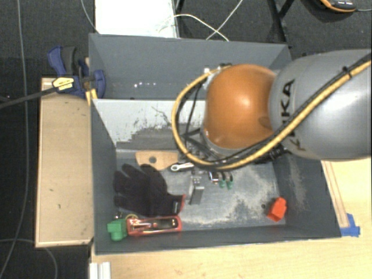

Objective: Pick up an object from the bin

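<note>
My gripper (pixel 196 193) hangs below the orange wrist cover, low over the middle of the bin floor. Just to its left lies a crumpled black glove (pixel 142 190). A small silver metal piece (pixel 181 167) lies close to the gripper's upper left, beside a flat tan wooden piece with a hole (pixel 152 157). Nothing shows held in the gripper.
A red-framed tool with a green end (pixel 152 225) lies along the bin's front wall at the left. An orange block (pixel 276 209) sits at the front right. The arm and its orange cover hide the back right of the bin.
</note>
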Motion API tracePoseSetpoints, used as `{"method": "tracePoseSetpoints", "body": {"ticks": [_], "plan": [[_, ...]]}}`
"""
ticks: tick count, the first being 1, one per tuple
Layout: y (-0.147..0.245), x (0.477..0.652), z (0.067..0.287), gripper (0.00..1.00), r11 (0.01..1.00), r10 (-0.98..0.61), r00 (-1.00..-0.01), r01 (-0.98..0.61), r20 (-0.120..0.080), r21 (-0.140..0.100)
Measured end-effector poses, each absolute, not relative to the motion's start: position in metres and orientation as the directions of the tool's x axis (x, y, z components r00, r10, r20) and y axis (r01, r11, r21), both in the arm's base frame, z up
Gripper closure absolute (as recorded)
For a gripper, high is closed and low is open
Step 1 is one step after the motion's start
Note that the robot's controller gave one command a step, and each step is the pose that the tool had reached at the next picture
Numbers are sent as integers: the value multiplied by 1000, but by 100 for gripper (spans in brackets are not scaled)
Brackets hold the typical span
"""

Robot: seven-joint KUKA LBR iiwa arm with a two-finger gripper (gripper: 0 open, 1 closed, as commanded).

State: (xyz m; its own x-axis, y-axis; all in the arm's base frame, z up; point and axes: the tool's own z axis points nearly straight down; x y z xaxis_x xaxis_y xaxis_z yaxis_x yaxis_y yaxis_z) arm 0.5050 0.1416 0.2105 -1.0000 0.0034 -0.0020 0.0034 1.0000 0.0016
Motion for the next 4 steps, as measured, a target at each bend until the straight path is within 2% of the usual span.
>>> {"method": "tracePoseSetpoints", "body": {"ticks": [1, 2, 3, 4], "plan": [[226, 541, 81, 0, 1000, -31, -999, -31, -8, 5], [239, 529, 141, 0, 953, 303, -953, 303, -13, 8], [234, 515, 100, 0, 984, 175, -985, 175, -2, 6], [217, 513, 70, 0, 828, 561, -828, 561, -10, 15]]}}
